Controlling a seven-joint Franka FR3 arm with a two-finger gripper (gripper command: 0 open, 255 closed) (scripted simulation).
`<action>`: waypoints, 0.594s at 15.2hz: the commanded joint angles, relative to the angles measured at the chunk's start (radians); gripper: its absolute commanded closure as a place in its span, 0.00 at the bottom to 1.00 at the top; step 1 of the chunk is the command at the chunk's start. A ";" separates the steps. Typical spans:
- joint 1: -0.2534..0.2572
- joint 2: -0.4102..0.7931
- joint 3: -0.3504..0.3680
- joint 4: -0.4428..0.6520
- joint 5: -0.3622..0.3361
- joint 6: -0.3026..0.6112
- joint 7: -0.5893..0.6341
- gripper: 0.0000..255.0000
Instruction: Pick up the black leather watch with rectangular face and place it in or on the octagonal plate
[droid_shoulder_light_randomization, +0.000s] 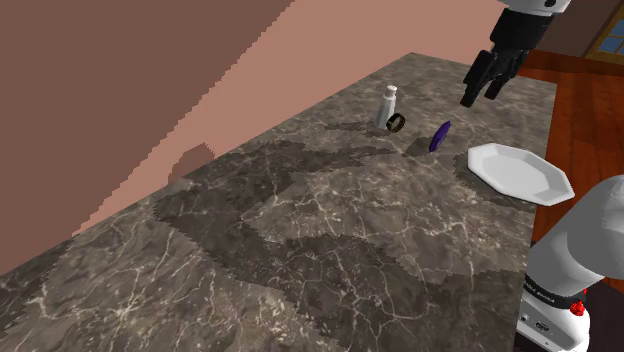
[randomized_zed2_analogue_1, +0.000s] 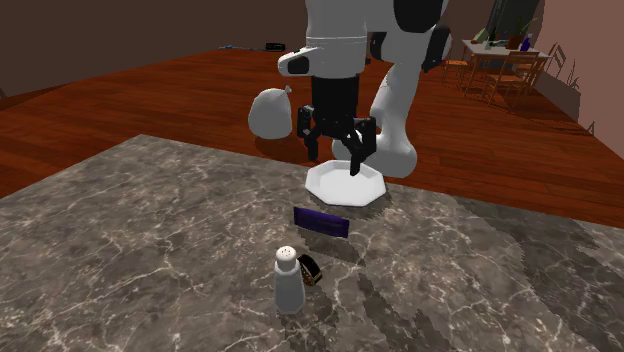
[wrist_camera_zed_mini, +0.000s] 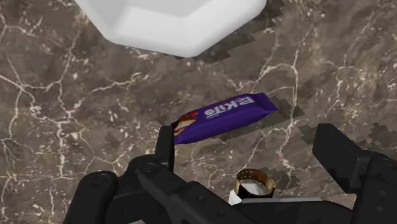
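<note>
The marbled desk (droid_shoulder_light_randomization: 300, 230) carries the white octagonal plate (droid_shoulder_light_randomization: 520, 172) at the shoulder view's right edge, and higher in the frame the pincer (droid_shoulder_light_randomization: 480, 98) hangs spread and empty. I judge this the approach step. The small dark watch (droid_shoulder_light_randomization: 397, 123) lies upper centre, past the purple snack bar (droid_shoulder_light_randomization: 439, 135) and just beside the white shaker (droid_shoulder_light_randomization: 389, 105), so the next move calls for descending over it without knocking the shaker.

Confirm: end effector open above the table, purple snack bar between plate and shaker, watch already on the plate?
No, the watch is not on the plate. It lies on the table beside the shaker, as the second exterior view shows. The rest is right.
</note>
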 joint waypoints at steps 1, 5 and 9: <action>0.000 0.000 0.000 0.000 0.000 0.000 0.000 0.00; 0.015 0.144 0.019 0.031 -0.007 0.100 -0.026 0.00; 0.028 0.294 0.039 0.083 -0.019 0.185 -0.048 0.00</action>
